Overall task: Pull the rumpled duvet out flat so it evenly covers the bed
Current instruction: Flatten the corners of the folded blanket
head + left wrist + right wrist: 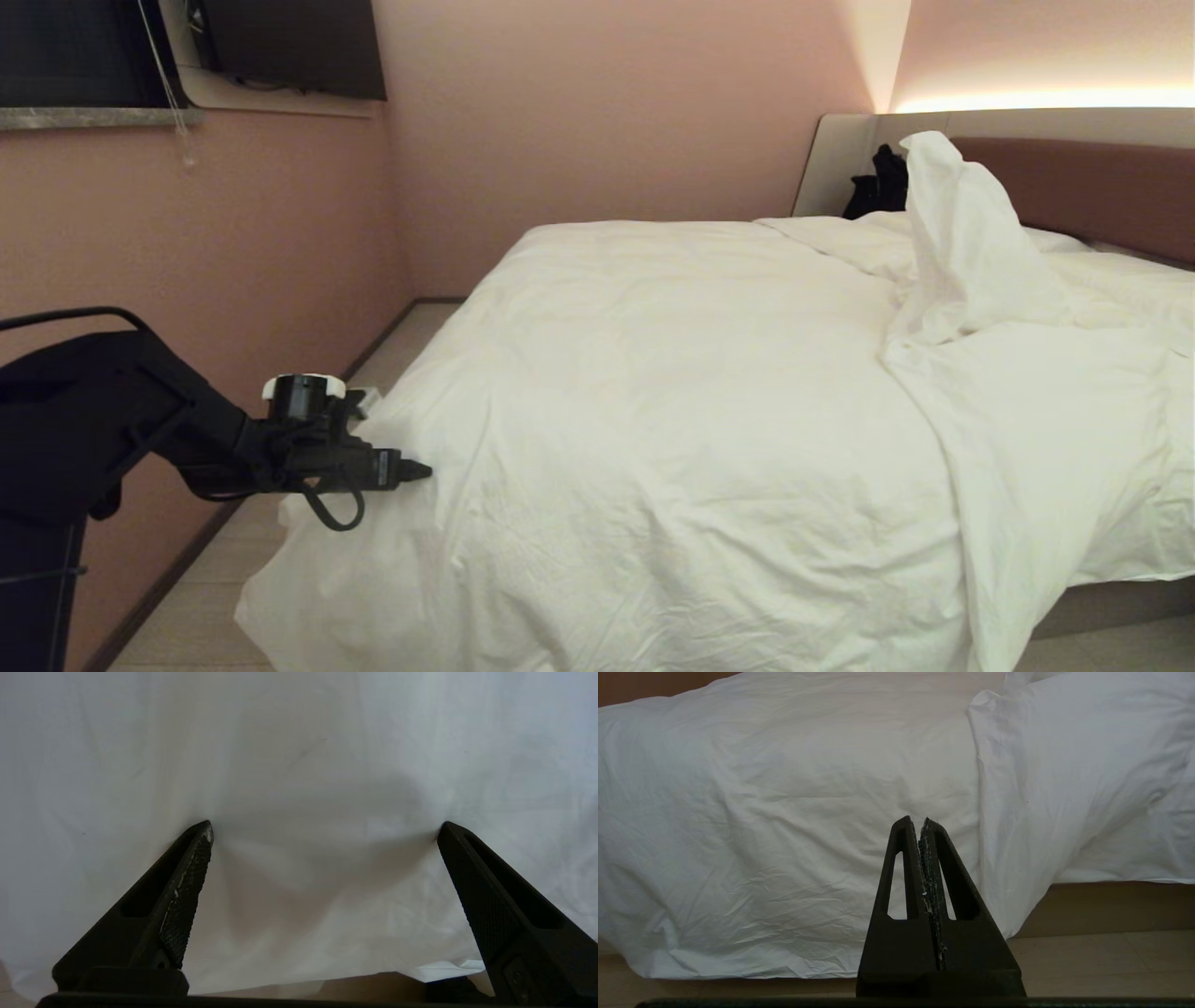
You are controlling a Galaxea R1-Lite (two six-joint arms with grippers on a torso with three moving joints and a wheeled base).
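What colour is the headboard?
Brown, padded headboard with a beige surround; clearest in the head view.

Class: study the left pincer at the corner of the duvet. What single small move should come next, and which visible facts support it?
Probably close the left pincer on the duvet. Its fingers are spread wide with both tips pressed into the white fabric near the bed's left front corner, nothing pinched yet. Further right a fold stands heaped up, so it needs gripping and pulling. The right pincer is shut, apart.
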